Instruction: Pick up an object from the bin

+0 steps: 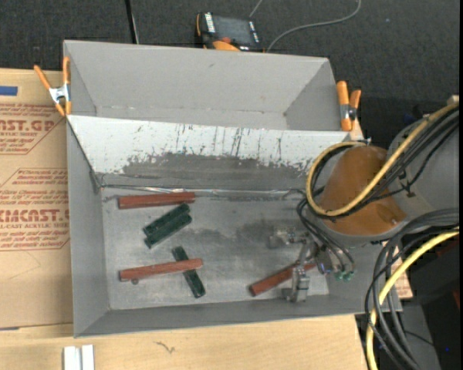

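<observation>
You are seemingly working the grasp step, your gripper (pixel 299 282) sitting low in the bin's (pixel 89 230) near right corner at a red-brown stick's (pixel 268 284) right end, open or closed I cannot tell, so next you are likely needing a confirmed close, then a lift.

A red-brown stick (pixel 267 284) ends hidden under the tool (pixel 299 282).

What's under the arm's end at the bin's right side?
A red-brown stick lies flat on the bin floor, its right end running beneath the arm's end. That end is covered, so contact can't be seen. The floor beneath the wrist is hidden too.
</observation>
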Robot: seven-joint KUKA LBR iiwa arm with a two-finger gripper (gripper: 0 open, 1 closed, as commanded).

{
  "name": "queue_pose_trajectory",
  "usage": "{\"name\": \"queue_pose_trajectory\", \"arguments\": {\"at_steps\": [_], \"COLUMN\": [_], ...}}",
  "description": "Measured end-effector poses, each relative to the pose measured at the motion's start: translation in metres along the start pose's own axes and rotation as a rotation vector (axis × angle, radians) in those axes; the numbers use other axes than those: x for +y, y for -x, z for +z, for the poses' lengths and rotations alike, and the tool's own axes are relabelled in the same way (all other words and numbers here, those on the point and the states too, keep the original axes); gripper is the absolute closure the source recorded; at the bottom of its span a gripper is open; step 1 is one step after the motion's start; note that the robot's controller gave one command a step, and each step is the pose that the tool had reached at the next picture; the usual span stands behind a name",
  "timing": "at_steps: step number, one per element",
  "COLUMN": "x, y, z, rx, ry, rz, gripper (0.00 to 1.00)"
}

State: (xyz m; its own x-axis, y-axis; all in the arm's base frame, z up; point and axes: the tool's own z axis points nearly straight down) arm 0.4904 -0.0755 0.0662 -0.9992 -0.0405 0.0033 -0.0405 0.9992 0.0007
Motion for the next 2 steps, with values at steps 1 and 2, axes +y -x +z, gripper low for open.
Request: {"name": "queue_pose_trajectory", "arguments": {"at_steps": [1,2], "x": [0.000,0.005], "y": [0.002,0.006], "z": [-0.004,-0.177], "rx": [-0.004,-0.012], "ry": [-0.001,-0.003], "rz": [-0.002,-0.083], "gripper": [1.00,1.00]}}
